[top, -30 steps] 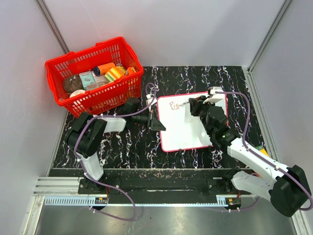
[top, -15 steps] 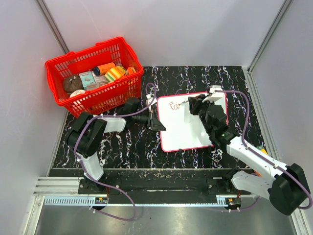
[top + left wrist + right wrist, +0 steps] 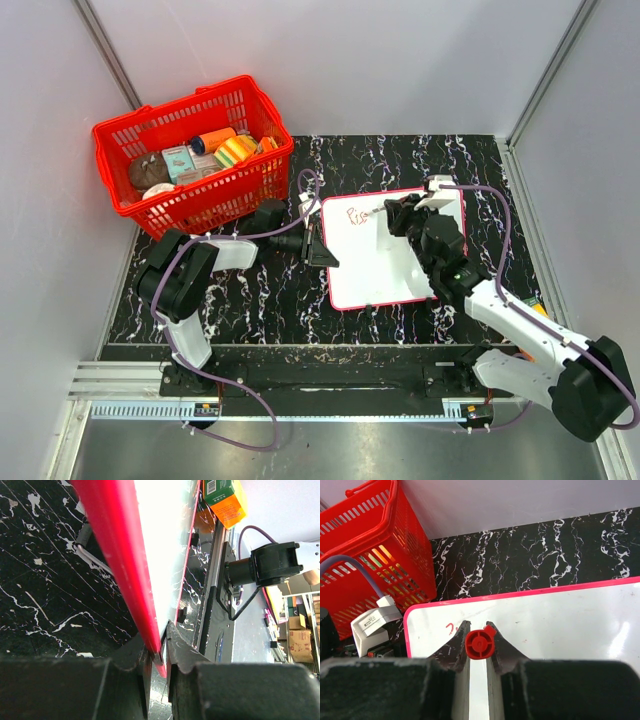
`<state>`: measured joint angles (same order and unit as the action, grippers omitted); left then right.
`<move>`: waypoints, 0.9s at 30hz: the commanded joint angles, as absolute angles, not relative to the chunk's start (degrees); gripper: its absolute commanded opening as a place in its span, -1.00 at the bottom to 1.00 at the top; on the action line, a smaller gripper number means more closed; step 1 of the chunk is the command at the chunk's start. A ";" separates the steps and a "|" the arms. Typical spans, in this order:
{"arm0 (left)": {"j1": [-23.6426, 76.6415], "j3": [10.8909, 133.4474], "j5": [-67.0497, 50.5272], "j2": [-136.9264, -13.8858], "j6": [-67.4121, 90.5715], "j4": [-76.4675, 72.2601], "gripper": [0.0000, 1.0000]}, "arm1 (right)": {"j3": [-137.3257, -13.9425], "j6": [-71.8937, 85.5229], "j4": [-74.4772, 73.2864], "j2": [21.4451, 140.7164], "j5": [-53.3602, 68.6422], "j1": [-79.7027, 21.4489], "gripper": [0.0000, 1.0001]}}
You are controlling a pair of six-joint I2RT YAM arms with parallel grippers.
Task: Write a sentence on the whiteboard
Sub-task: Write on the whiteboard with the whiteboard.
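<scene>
Over the last second the right gripper (image 3: 400, 213) has only edged a little left and back again near the board's (image 3: 385, 265) top edge. The board, the left gripper (image 3: 318, 245) and the writing (image 3: 357, 214) look unchanged.

The board stands propped at a slant on the table (image 3: 260, 300), and the basket (image 3: 120, 150) stands well beyond the board's top-left corner. The left gripper is at the board's left edge. In the left wrist view its jaws are closed on the red rim, pinning the board in place. The right gripper is above the board's upper middle, with its jaws clamped on a red marker (image 3: 480, 644). The marker points toward the board's top-left corner, where a few red letters stand just right of that corner.

The step in hand looks like the writing itself. One short word is begun and most of the board is bare, so the sentence seems barely started. Whether the tip touches the surface right now is too small to tell.

The next move calls for carrying the tip rightward from the last letter along the board's top edge. It needs light, steady pressure to keep the strokes legible. The left gripper must hold its clamp so the board does not slide under the marker.
</scene>
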<state>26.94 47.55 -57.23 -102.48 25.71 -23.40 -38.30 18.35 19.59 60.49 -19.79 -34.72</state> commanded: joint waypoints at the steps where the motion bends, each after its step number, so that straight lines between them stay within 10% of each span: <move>1: 28.74 48.08 -54.32 -102.74 20.30 -21.71 -1.00 | -37.62 18.89 17.40 58.80 -19.07 -34.28 -1.00; 27: 28.74 47.99 -54.23 -102.66 19.95 -21.36 -1.00 | -36.56 18.63 14.77 57.57 -22.76 -34.10 -1.00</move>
